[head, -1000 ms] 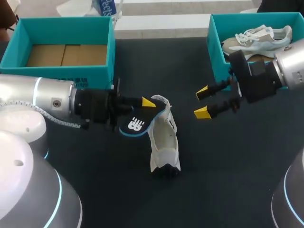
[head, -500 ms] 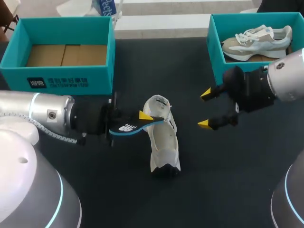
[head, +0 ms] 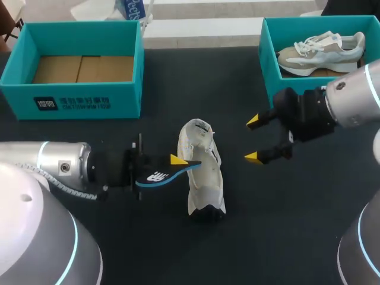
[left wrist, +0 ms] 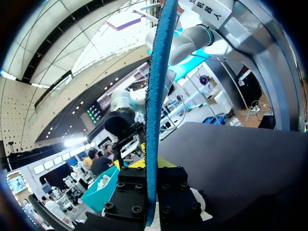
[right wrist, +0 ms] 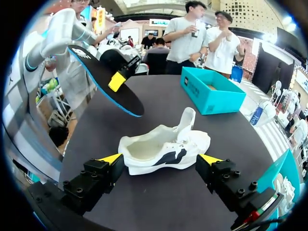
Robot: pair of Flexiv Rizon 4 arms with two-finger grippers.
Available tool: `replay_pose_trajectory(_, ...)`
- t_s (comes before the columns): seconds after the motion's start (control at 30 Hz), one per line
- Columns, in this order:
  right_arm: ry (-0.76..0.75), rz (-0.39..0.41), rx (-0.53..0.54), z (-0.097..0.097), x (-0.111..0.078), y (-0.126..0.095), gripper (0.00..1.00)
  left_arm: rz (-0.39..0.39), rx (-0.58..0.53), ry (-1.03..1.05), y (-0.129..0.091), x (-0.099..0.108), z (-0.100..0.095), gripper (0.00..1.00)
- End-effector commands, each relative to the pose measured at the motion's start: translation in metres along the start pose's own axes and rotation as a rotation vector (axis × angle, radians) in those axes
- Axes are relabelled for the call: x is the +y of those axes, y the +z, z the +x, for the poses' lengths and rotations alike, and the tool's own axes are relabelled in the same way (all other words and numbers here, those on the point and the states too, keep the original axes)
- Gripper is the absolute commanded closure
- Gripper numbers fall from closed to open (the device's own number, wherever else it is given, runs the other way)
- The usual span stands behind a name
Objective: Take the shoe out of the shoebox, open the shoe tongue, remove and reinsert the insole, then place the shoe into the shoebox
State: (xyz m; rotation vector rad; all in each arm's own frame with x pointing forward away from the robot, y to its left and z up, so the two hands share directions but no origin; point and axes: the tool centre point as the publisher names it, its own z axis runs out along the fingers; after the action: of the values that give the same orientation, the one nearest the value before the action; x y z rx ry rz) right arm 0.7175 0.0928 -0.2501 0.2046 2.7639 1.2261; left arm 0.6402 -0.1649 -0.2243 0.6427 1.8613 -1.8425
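Now your left claw (head: 173, 161) sits lower and further back toward its own side than a second ago. The insole (head: 157, 174) has come with it, away from the mouth of the shoe (head: 202, 178), and has tipped from a slanted face to nearly edge-on. The claw is clamped on the insole: in the left wrist view the thin blue edge runs straight up between the two black finger blocks. From the right wrist view the insole hangs in the air, apart from the shoe.

Your right claw (head: 252, 139) has slid a little toward you, and its yellow tips stand as wide apart as before. It is spread and grips nothing. In its own view the shoe lies on the table (head: 178, 249) just ahead of the gap between the fingers, touching neither.

The shoe has not shifted. It lies on the table between the two claws.

The insole is a flat, elongated sole shape, dark on top with a white mark and a bright blue foam rim. The shoe is white and soft-looking, with a dark patch on its side and its tongue standing up from a wide opening. The table is matte and dark. The empty box (head: 83, 98) is teal with a brown cardboard floor. The other box (head: 270, 62) is teal too, and holds a second shoe (head: 323, 50), beige and white with laces.
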Motion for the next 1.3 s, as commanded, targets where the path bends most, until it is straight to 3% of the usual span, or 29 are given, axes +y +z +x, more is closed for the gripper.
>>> replay_pose_trajectory(0.03,0.001,0.003,-0.002,0.0,0.001,0.002,0.0,0.001,0.002,0.0,0.004,0.003,-0.001,1.0)
replay_pose_trajectory(0.43,-0.03,0.008,-0.004,-0.001,-0.003,0.006,0.0,0.001,0.002,0.0,0.004,0.003,-0.001,1.0)
replay_pose_trajectory(0.63,-0.171,0.111,-0.045,-0.006,-0.012,0.011,0.0,0.001,0.002,0.0,0.004,0.003,-0.001,1.0)
replay_pose_trajectory(0.77,-0.21,0.106,-0.062,-0.008,-0.021,0.017,0.0,0.001,0.002,0.0,0.004,0.003,-0.001,1.0)
replay_pose_trajectory(0.9,-0.218,0.096,-0.05,-0.007,-0.03,0.025,0.0,0.001,0.002,0.0,0.004,0.003,-0.001,1.0)
replay_pose_trajectory(1.0,-0.199,0.134,-0.027,-0.004,-0.036,0.029,0.0,0.001,0.002,0.0,0.004,0.003,-0.001,1.0)
replay_pose_trajectory(1.3,-0.199,0.134,-0.027,-0.004,-0.036,0.029,0.0,0.001,0.002,0.0,0.004,0.003,-0.001,1.0)
